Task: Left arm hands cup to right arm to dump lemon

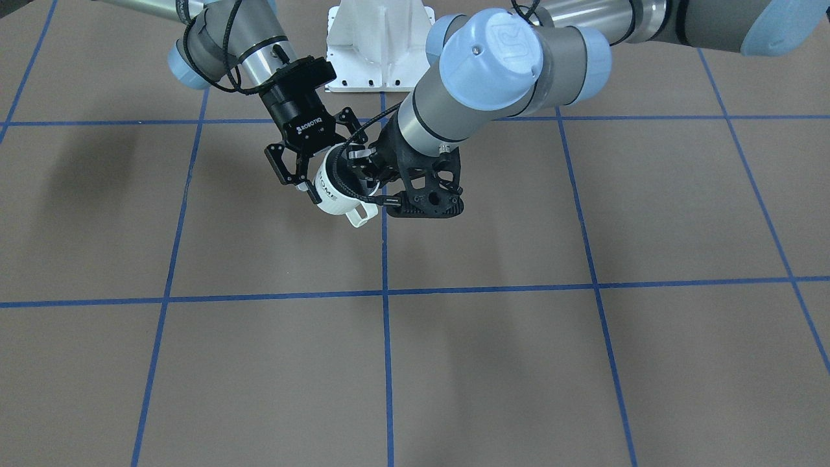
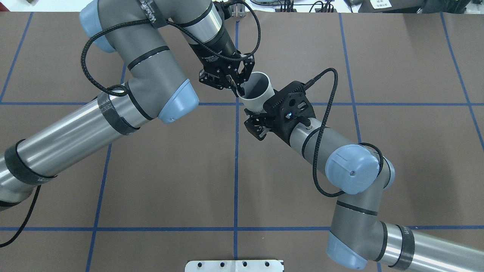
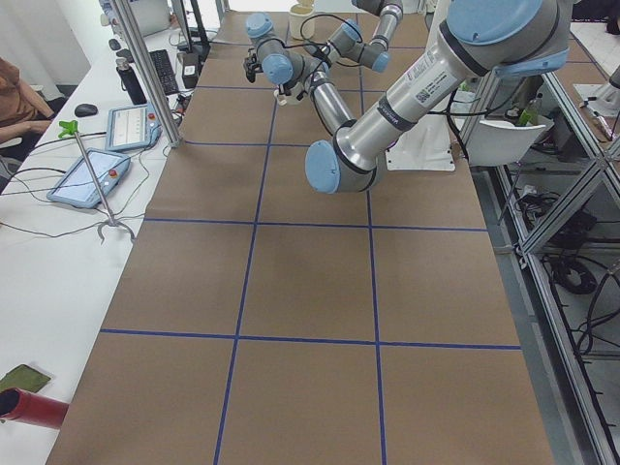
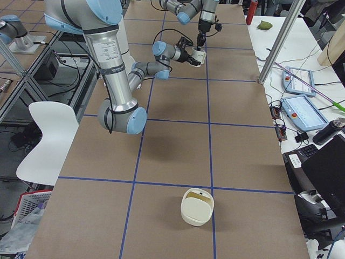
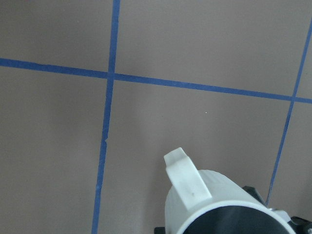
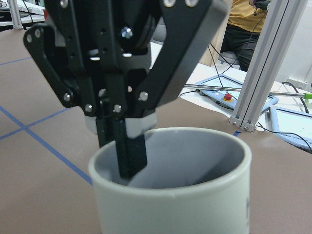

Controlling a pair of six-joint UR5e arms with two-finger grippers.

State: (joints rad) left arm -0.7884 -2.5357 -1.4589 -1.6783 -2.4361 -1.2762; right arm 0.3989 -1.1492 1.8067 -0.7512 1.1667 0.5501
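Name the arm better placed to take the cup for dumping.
Probably right: the right end effector flanks the cup at its body, while the left end effector only pinches the rim, one finger inside.

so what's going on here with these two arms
It's a mid-air handover. The left arm's pincer pinches the rim of a white mug, one finger inside it, and holds it tilted above the brown table. The right arm's pincer sits at the mug's base from the other side. I can't tell whether it has clamped on. No lemon shows inside the mug from the views that look in.
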